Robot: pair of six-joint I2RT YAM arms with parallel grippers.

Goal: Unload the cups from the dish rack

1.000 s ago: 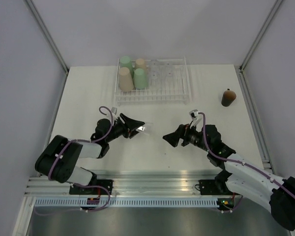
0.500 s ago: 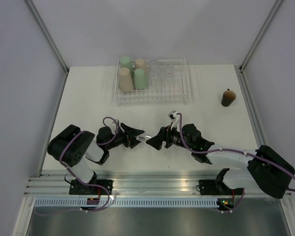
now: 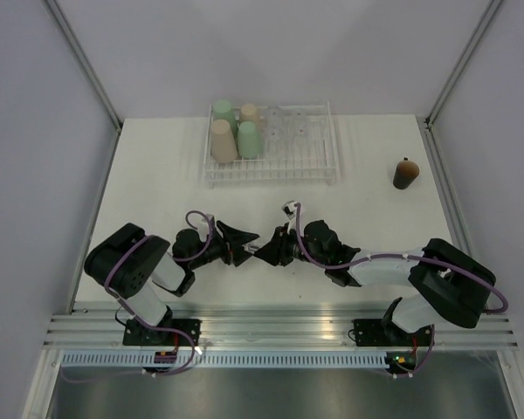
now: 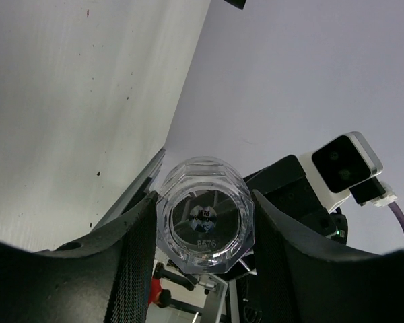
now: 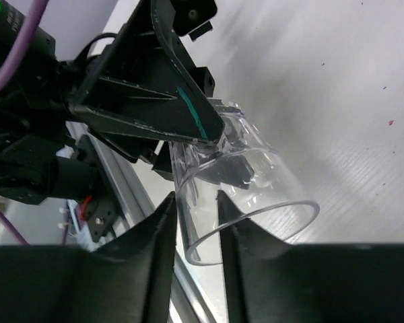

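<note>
Clear cup (image 4: 203,222): see-through and faceted, held off the table between the two arms near the front edge, well apart from the dish rack (image 3: 319,170). Its base faces the left wrist camera and its open mouth faces the right arm.
Left gripper (image 4: 202,202): closed on the cup, with one finger pressed against each side of the cup near its base.
Right gripper (image 5: 195,202): its jaws are slightly parted and straddle the cup's rim wall, and a gap is visible on either side.
Change: a second ago the grippers were well apart, with the cup in the left one alone. The right arm has since moved inward, and the right fingers have reached the rim.
Meaning: this looks like a hand-over from left to right. The right jaws would need to close before the left lets go.
Rack: the green and beige tumblers (image 3: 234,127) stand unmoved at its left end. Whether clear cups remain on its right side is too faint to tell.
Dark brown cup (image 3: 405,173): it is already out, standing on the table (image 3: 157,175) to the right.
</note>
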